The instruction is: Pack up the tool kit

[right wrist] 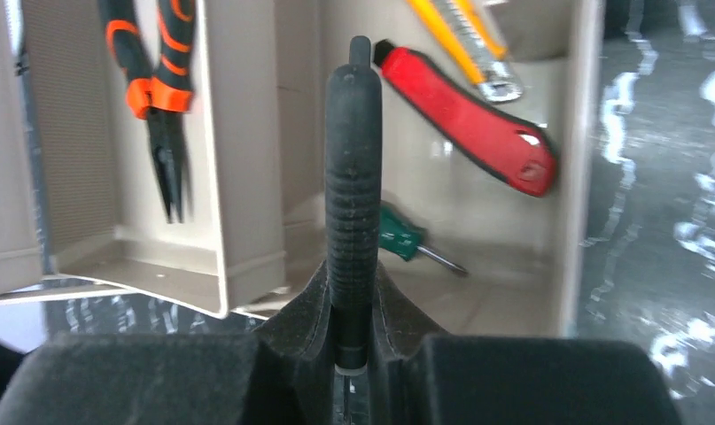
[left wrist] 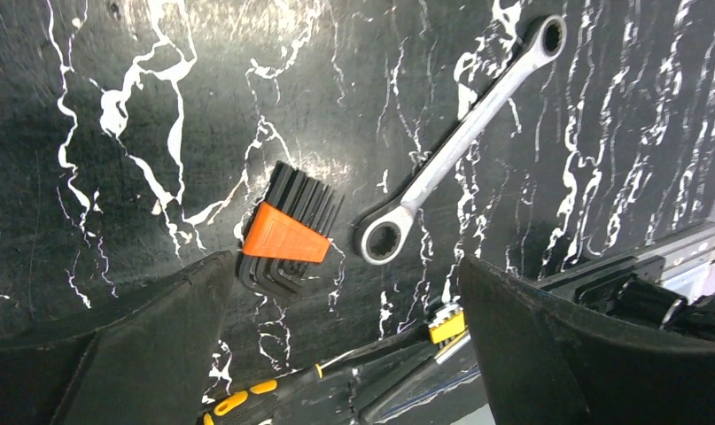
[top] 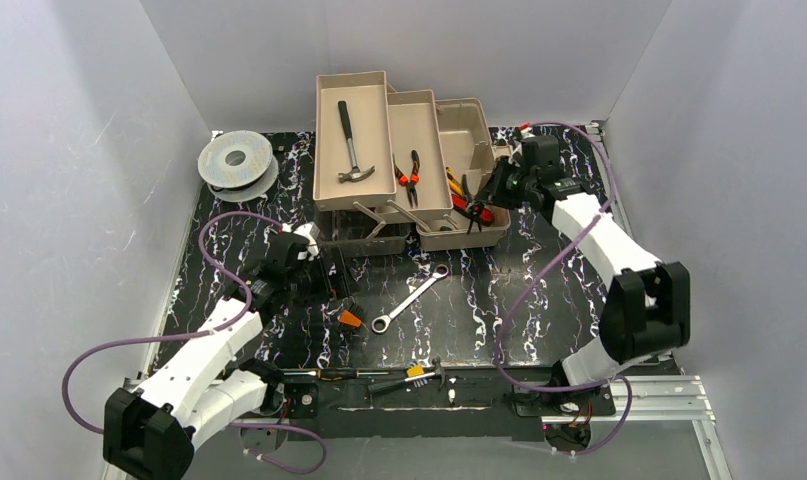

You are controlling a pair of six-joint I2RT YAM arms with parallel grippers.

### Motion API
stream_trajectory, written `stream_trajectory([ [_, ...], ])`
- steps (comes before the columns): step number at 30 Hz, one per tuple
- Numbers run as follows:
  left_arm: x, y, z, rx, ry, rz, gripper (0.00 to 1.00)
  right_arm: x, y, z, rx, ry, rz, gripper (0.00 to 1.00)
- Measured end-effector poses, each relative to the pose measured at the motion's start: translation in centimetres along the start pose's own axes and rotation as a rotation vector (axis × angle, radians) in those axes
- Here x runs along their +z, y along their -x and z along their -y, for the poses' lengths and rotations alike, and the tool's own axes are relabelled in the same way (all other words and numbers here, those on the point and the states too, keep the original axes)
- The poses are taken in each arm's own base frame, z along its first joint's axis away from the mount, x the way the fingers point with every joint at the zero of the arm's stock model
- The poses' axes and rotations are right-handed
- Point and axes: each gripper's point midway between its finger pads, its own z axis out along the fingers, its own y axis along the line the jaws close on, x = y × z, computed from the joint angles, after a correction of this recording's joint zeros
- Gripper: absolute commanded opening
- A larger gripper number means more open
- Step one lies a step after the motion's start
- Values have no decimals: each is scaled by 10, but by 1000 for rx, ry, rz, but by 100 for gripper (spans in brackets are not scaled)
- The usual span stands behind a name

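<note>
The tan toolbox [top: 479,235] stands open at the back with its trays folded out. A hammer [top: 352,145] lies in the left tray and orange-handled pliers [top: 409,175] in the middle tray. My right gripper [top: 496,188] is shut on a black ribbed tool handle [right wrist: 353,168] and holds it over the box's bottom compartment, where a red knife [right wrist: 477,115], a yellow cutter [right wrist: 464,35] and a green screwdriver [right wrist: 405,237] lie. My left gripper [top: 324,285] is open and empty just above an orange hex-key set [left wrist: 287,235]. A silver wrench [left wrist: 460,146] lies to its right.
A round grey spool [top: 236,160] sits at the back left. A yellow-and-black screwdriver [top: 344,374], a black-handled hammer and a yellow hex-key set [top: 411,378] lie along the table's front edge. White walls close in the sides and back.
</note>
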Motion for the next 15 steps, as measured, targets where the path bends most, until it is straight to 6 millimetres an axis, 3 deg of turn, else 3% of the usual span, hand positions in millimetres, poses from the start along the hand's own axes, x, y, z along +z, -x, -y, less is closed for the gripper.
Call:
stream_trajectory([
  [7, 9, -13, -9, 17, 38, -52, 98, 36, 4, -32, 71, 169, -112, 1],
  [15, 17, -21, -16, 31, 68, -103, 98, 61, 22, -35, 98, 188, -126, 1],
])
